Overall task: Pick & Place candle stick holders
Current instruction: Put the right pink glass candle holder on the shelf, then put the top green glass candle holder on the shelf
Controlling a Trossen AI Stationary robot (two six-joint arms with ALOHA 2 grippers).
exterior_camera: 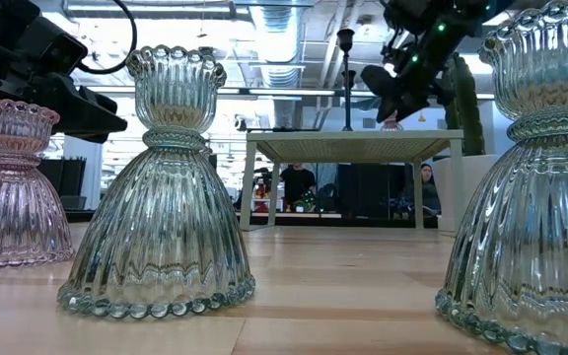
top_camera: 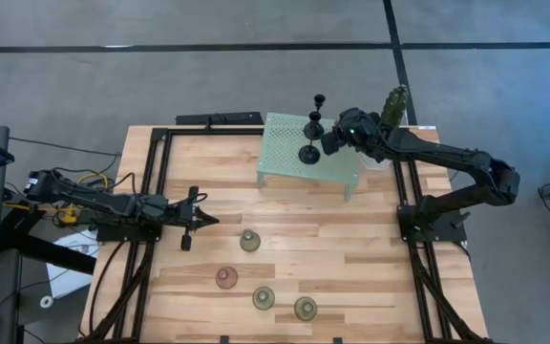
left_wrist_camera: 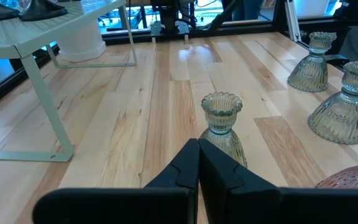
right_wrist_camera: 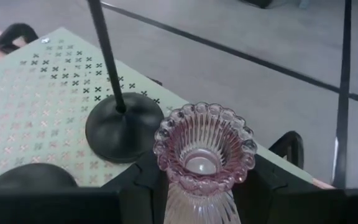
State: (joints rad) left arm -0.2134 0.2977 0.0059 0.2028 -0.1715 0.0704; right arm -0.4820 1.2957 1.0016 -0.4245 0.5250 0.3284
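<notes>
- I see the wooden desk (top_camera: 351, 258) carrying everything; the mint perforated stand (top_camera: 285, 153) sits at its far edge, right of centre.
- The right arm reaches from the desk's right edge over the stand. Its right claw (right_wrist_camera: 197, 180) pinches a pinkish glass candle stick holder (right_wrist_camera: 202, 155) by the neck, mouth upward, over the stand's right part.
- The left arm lies low along the desk's left edge. Its left claw (top_camera: 199, 222) has the fingers pressed together with nothing between them, pointing toward the desk's centre.
- A green cactus (top_camera: 395, 101) stands just beyond the stand's far right corner, by the right arm's wrist.
- Two black thin-stemmed holders are on the stand: one (top_camera: 309, 143) near its middle, the other (top_camera: 320, 101) at its far edge. In the right wrist view, one black round base (right_wrist_camera: 122, 132) is just beside the held pink glass; I cannot tell whether they touch.
- Loose on the desk: a pale green holder (top_camera: 249, 241) near the centre, just ahead of the left claw; a second pinkish holder (top_camera: 226, 278) toward the near edge; two more pale green holders (top_camera: 264, 299) (top_camera: 305, 308) close to the near edge, side by side.
</notes>
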